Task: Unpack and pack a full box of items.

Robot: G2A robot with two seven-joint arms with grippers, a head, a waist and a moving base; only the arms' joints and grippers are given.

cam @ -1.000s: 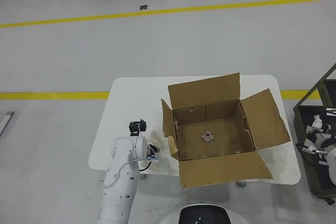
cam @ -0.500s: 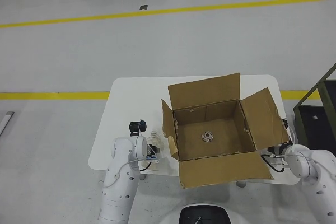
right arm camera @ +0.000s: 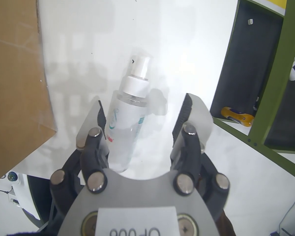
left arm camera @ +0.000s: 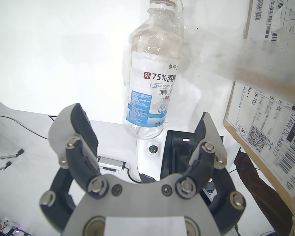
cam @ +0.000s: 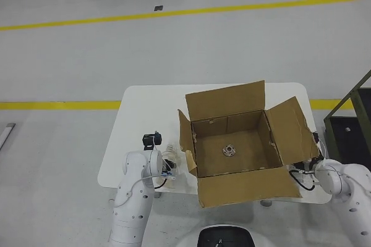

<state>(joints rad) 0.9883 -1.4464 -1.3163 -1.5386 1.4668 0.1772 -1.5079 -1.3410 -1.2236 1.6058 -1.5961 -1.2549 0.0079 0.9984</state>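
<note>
— What did the top view show?
— The box [cam: 226, 102] stood open on the table [cam: 142, 117], flaps spread, with one small round part [cam: 228, 150] on its floor. The left arm [cam: 136, 191] was at the table's near edge beside the box's left wall, and a clear bottle [cam: 171, 150] lay just beyond it. The right arm [cam: 349, 188] was at the box's right flap, near a green rack [cam: 358, 105].
— And the left wrist?
— The left gripper [left arm camera: 141, 114] was released, fingers wide. The clear bottle lay on the table with its cap pointing away and its base between the fingertips, touching neither. The box's labelled wall was just beside it.
— The right wrist?
— The right gripper [right arm camera: 143, 101] was released too. A spray bottle [right arm camera: 127, 114] lay on the table between its fingers, close against one finger [right arm camera: 102, 116]. Whether they touched, I couldn't tell. The box flap was on one side and the rack on the other, with a yellow thing [right arm camera: 236, 116] on its shelf.
</note>
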